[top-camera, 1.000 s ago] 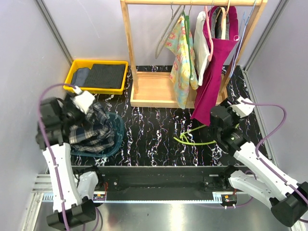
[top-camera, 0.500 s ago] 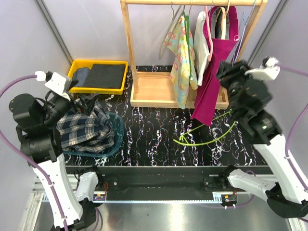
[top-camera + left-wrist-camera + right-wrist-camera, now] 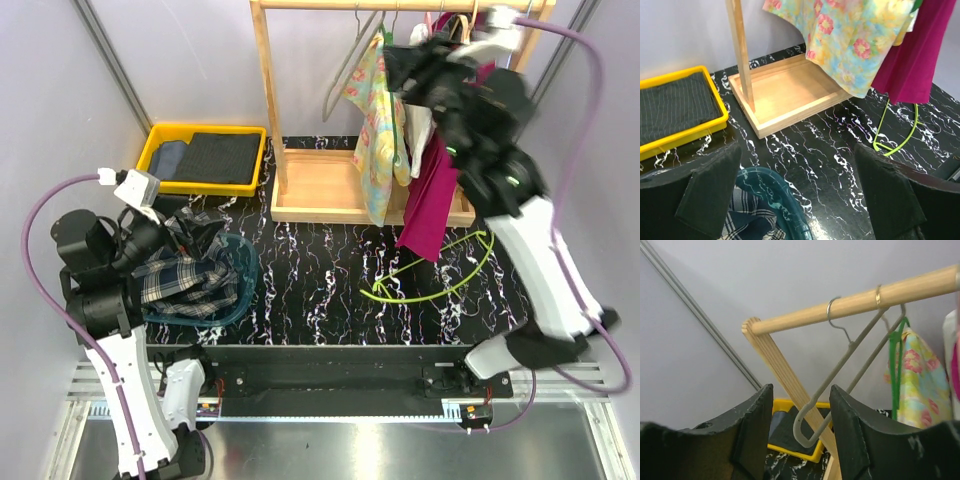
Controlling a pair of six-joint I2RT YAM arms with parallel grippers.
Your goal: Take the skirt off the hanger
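- while the left claw (image 3: 799, 192) hangs released, fingers spread wide with nothing between them, it sits over the teal basket (image 3: 245, 265) at the left of the table (image 3: 320, 260), well apart from the rack (image 3: 262, 100).
- a plaid skirt (image 3: 185, 275) lies heaped in that basket, just under that claw. i can see no hanger on it, so i judge this piece is already off.
- in front of the rack's right part a bare green hanger (image 3: 915, 122) lies flat on the table with no cloth on it.
- up at the rail (image 3: 850, 307), an empty grey hanger (image 3: 840, 364) shows through the gap of the right claw (image 3: 801, 390). its fingers stand partly parted and pinch nothing. whether the wire sits between the tips or beyond them, i cannot tell.
- just right of that in the wrist view, the floral garment (image 3: 917, 375) hangs on a second green hanger (image 3: 896, 352). if this is the skirt meant, it lies to the claw's right, its long axis straight down from the rail with the hook on top.
- the right arm is plainly nearer, with the left arm far across the table. the coming move likely calls for a sideways shift along the rail, not a push ahead into the grey hanger.
- furthest right, a magenta garment (image 3: 435, 190) hangs near the floral one and could drag along with it.
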